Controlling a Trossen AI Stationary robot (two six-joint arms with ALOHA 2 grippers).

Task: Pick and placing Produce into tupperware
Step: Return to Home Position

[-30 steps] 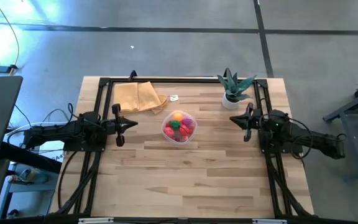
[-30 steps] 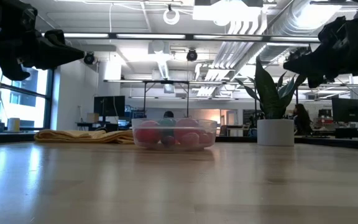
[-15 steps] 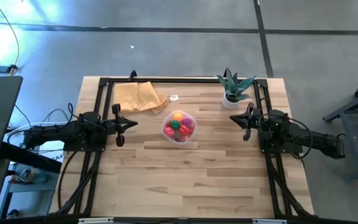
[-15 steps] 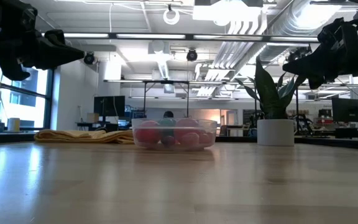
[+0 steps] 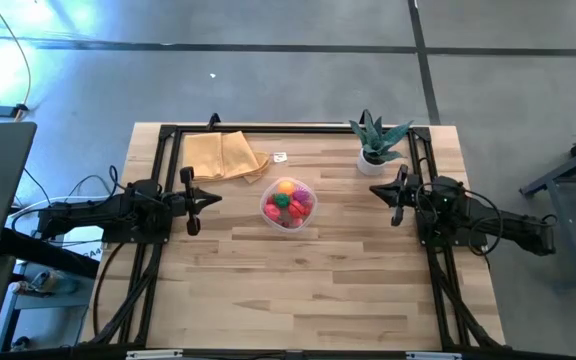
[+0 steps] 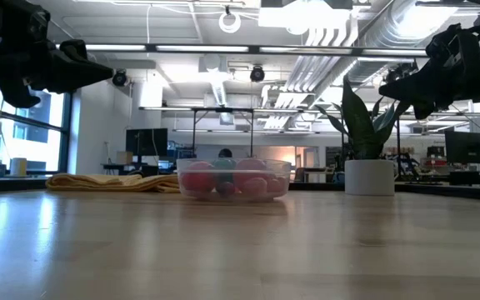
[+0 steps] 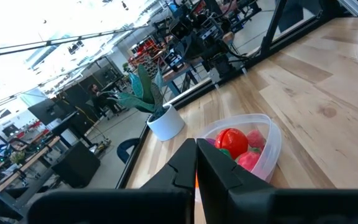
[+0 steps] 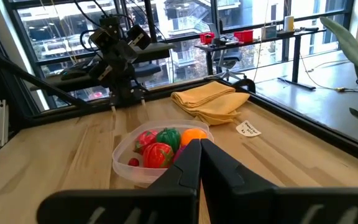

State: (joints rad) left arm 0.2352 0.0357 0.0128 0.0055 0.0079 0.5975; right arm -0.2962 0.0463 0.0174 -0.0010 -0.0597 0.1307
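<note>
produce (image 5: 288,202) sat in the container (image 5: 265,209). left gripper (image 5: 213,197) and right gripper (image 5: 373,190) hung raised either side of it, both clenched, apparently empty. homing needed a straight pull-back, clear of it.

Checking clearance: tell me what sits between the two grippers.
In the high view, only the clear container of toy produce sits between left gripper and right gripper.

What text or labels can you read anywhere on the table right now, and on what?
On the small white tag beside the yellow cloth: dark marks, too small to read.
On the tupperware and the white plant pot: no text visible.
Nothing else on the table is legible.
</note>
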